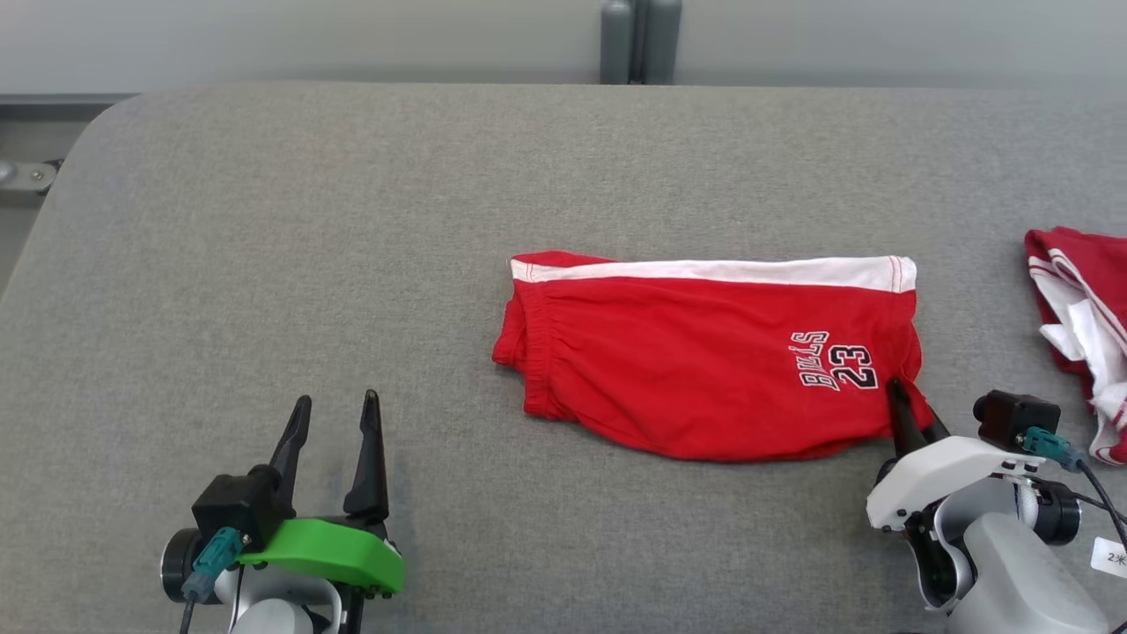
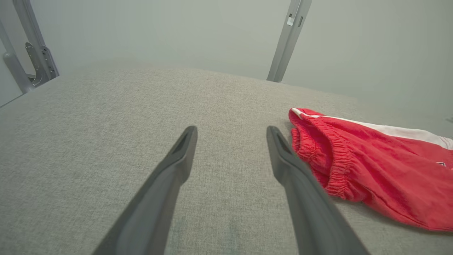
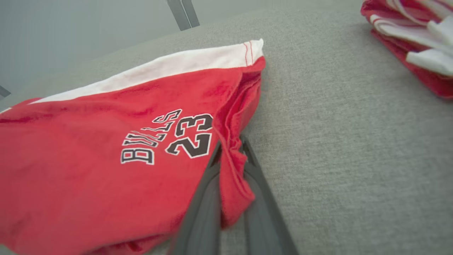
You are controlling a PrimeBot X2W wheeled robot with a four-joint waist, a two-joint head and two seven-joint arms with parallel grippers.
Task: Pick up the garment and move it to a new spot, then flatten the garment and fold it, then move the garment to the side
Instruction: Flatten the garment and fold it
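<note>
- Jaws of the right gripper together, clamped on a bunched fold of the red shorts at their near right corner, just beside the "BULLS 23" print.
- From the right wrist: red cloth squeezed between the two dark fingers, a loose flap draped over them, the pinched edge raised a little off the grey padded surface.
- Jaws of the left gripper wide apart, nothing between them, both fingers pointing away from the robot over bare padding.
- Left gripper well apart from the shorts, off to their left and nearer the robot.
- From the left wrist: elastic waistband just to the right of the right-hand finger, not touching it as far as can be told.
- Shorts near the middle of the surface, lying mostly flat, waistband end to the left and leg hem to the right.
- White side stripe along the far edge of the shorts; print sideways from the head camera.
- Light wrinkles by the waistband and a soft bulge along the near edge.
- Second red-and-white garment crumpled at the far right of the surface, apart from the shorts, beyond the right gripper.
- Grey metal post behind the far edge of the surface, against a pale wall.
</note>
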